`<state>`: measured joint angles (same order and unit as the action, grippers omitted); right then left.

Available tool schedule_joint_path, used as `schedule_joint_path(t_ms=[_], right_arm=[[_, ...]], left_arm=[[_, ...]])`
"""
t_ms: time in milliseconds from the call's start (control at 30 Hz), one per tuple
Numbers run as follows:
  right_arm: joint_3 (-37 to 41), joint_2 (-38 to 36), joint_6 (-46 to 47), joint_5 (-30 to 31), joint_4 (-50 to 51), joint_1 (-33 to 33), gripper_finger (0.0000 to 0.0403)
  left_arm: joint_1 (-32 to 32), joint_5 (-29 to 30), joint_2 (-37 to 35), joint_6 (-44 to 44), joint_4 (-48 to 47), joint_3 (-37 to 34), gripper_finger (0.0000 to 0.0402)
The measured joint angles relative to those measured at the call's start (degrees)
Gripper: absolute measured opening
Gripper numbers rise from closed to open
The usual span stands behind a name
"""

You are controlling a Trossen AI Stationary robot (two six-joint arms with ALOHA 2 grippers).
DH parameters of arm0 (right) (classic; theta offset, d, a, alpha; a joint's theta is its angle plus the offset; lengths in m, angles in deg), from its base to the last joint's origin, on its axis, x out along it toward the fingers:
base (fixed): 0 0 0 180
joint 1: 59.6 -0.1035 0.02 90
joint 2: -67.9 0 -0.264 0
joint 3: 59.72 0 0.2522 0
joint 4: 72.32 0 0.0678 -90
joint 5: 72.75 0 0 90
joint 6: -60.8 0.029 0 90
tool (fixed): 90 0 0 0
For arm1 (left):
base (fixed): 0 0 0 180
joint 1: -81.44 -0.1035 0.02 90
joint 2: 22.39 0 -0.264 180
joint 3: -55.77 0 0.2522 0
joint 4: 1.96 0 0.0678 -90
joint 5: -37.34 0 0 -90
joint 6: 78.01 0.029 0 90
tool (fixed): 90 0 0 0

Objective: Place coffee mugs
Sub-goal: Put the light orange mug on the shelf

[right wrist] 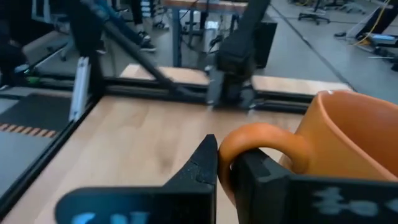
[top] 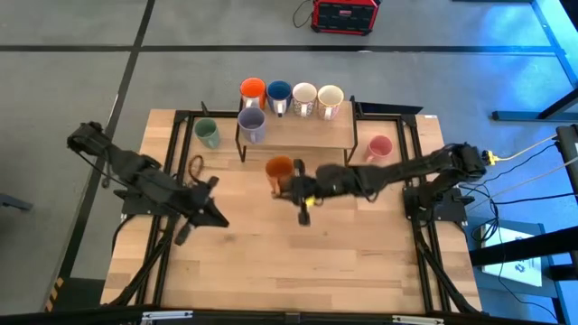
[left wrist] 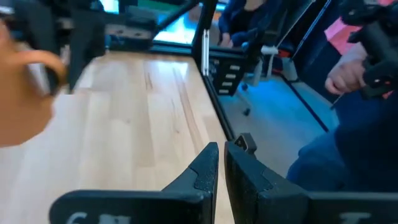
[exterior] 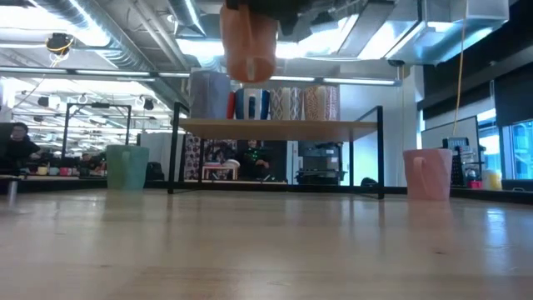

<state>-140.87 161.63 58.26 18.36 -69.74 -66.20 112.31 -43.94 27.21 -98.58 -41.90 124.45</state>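
Amber orange glazed ceramic mug (right wrist: 348, 140): rigid, breakable, likely slick; right gripper (right wrist: 225, 163) pinched its handle, left gripper (left wrist: 221, 168) pressed together, empty.

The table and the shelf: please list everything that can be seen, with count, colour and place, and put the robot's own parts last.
Mugs on the shelf top: 4; orange-red, dark blue, two white/cream; in a row.
Lavender mug: 1, at the shelf's front left.
Sage green mug: 1, on the table left of the shelf.
Pink mug: 1, on the table right of the shelf.
Amber orange mug: 1, held above the table by its handle, in front of the shelf.
Shelf: 1, wooden top, black frame, at the table's far side.
Table: 1, light wood.
Red box: 1, on the floor beyond the table.
Left tool: shut, empty, over the table's left part.
Right tool: shut on the amber orange mug's handle.
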Motion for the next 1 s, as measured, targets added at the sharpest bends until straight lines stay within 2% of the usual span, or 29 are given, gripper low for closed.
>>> schedule_joint_path(t_ms=[233,500,667,833,1000], right_arm=[[-0.89,0.0,-2.32,-8.77,-1.29,10.21,0.0006],[-0.97,1.2,-5.35,-19.62,-2.01,19.35,0.0006],[-0.91,3.08,-8.41,-22.92,-3.0,22.62,0.0006],[-0.91,5.66,-10.07,-26.28,-3.15,24.84,0.0006],[-0.91,6.71,-11.45,-27.46,-5.43,26.24,0.0006]], left_arm=[[-0.04,4.87,-6.59,1.62,-3.75,0.0,0.002],[-0.04,11.55,-9.71,4.7,-4.07,0.0,0.002],[-0.9,14.74,-10.0,4.83,-4.06,0.0,0.002],[-1.86,24.51,-10.0,5.51,-3.46,0.0,0.002],[-2.41,26.59,-10.0,6.16,-2.81,0.0,0.002]])
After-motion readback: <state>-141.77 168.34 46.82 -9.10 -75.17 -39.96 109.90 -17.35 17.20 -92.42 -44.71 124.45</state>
